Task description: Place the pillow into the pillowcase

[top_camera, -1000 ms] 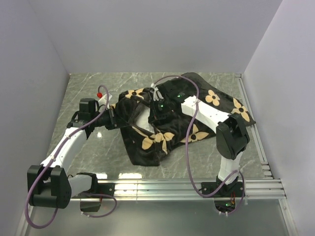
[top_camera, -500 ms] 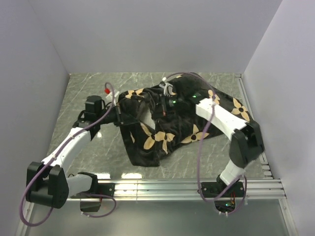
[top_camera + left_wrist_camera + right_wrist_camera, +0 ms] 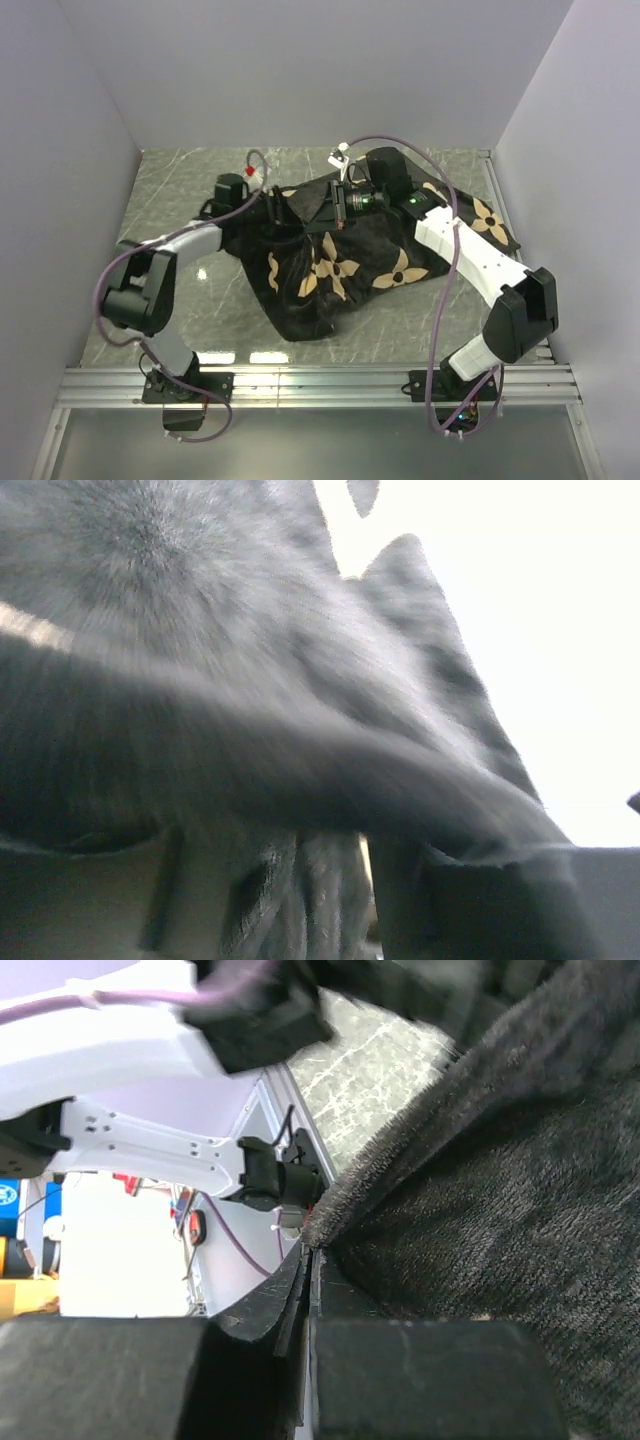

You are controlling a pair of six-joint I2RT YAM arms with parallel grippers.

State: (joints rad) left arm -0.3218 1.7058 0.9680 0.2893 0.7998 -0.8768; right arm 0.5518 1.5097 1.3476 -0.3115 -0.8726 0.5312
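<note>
The black pillowcase (image 3: 350, 265) with tan flowers lies bunched in the middle of the table. The pillow is hidden; no white shows anywhere. My right gripper (image 3: 338, 203) is at the case's far edge, shut on the fuzzy black hem (image 3: 330, 1222), its fingers pressed together (image 3: 312, 1260). My left gripper (image 3: 278, 212) is at the case's far-left corner. In the blurred left wrist view its fingers stand apart (image 3: 330, 880), with folds of dark pillowcase (image 3: 200, 630) lying over and between them.
The grey marble tabletop (image 3: 180, 180) is walled in white on three sides. An aluminium rail (image 3: 320, 380) runs along the near edge and another rail (image 3: 512, 235) along the right. The left arm's white link (image 3: 130, 1040) is well to the left of the right gripper.
The left gripper moved to the right and the right gripper rose; the pillowcase stayed mostly in place. The white patch in the case's opening is covered now. The left gripper went from shut to open.
</note>
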